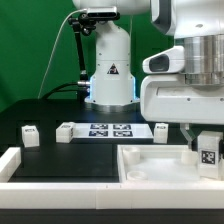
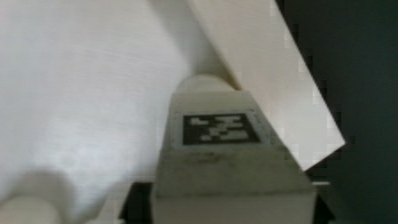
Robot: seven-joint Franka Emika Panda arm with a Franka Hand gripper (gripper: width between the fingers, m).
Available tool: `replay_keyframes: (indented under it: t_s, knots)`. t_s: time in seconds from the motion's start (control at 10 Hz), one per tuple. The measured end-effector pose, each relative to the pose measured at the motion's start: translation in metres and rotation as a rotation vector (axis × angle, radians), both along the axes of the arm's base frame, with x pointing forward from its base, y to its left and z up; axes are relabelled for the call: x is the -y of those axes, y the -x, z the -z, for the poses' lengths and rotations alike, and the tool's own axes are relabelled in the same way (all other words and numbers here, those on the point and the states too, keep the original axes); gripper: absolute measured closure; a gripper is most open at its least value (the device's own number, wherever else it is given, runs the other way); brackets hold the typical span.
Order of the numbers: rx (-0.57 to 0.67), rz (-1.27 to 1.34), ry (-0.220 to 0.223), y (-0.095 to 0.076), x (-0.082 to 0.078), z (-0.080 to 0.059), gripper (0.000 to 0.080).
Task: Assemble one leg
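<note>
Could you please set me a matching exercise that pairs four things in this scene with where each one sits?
Things:
1. the held leg
2. the marker board
3. the white tray
4. the loose leg

Places:
A. lying flat, mid-scene in the exterior view
B. between the fingers of the pincer
C. far towards the exterior view's left
D. in the foreground, centre-right of the exterior view

Pairs: 1-B, 2-A, 3-D, 4-C

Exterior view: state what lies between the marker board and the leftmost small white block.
A second small white block, close beside the marker board; the exterior view shows it.
</note>
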State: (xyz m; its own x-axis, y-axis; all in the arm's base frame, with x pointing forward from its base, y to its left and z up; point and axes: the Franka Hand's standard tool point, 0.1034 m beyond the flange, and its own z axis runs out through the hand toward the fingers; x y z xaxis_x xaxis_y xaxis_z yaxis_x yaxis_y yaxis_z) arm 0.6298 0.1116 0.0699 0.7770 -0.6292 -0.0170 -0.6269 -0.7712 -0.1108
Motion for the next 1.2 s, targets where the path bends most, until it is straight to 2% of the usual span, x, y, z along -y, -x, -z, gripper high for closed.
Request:
replay_keyframes:
  t_s: [0.2,0.7,1.1,1.2]
  knots:
    - [-0.034,0.287,-0.017,0.001,0.002,0.000,0.0509]
    - [-0.088,0.658,-0.058,0.003,0.003,0.001,0.0509]
    - [-0.135,1.042,-0.080,0.005,-0.007,0.001,0.0509]
    - [-0.143,1.077,-0.090,0.005,-0.006,0.001,0.0509]
